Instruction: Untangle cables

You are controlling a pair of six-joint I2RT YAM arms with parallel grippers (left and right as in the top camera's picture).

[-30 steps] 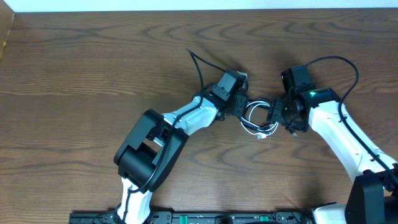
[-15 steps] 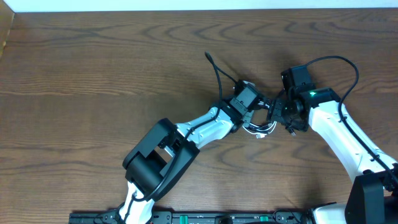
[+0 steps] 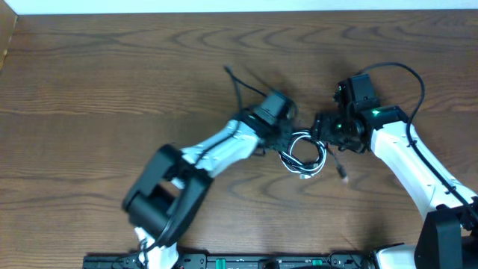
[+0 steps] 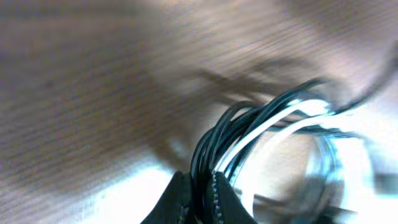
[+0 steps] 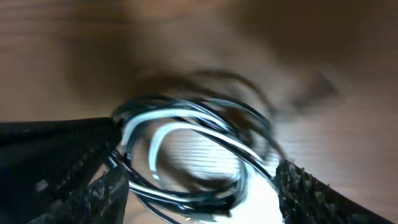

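Observation:
The white and black cables [image 3: 302, 153] hang as one tangled coil from my left gripper, above the wooden table between my two arms. My left gripper [image 3: 282, 137] is at the coil's left edge. In the left wrist view my left gripper [image 4: 202, 194] is shut on a bundle of black and white cable strands [image 4: 261, 124]. My right gripper [image 3: 326, 128] is at the coil's upper right. In the blurred right wrist view my right gripper [image 5: 199, 186] is open, its fingers wide apart on either side of the coil [image 5: 186, 143]. A loose black cable end [image 3: 343, 176] trails off to the lower right.
The thicker black robot cable [image 3: 237, 84] arcs up behind the left wrist, and another [image 3: 407, 75] loops over the right arm. The wooden table [image 3: 112, 90] reaches a white wall at the back. A black rail [image 3: 246, 261] runs along the front edge.
My left gripper swung right toward the right gripper, then back left, taking the coil with it. The coil now hangs nearer to me and more spread out, with a black end trailing free.

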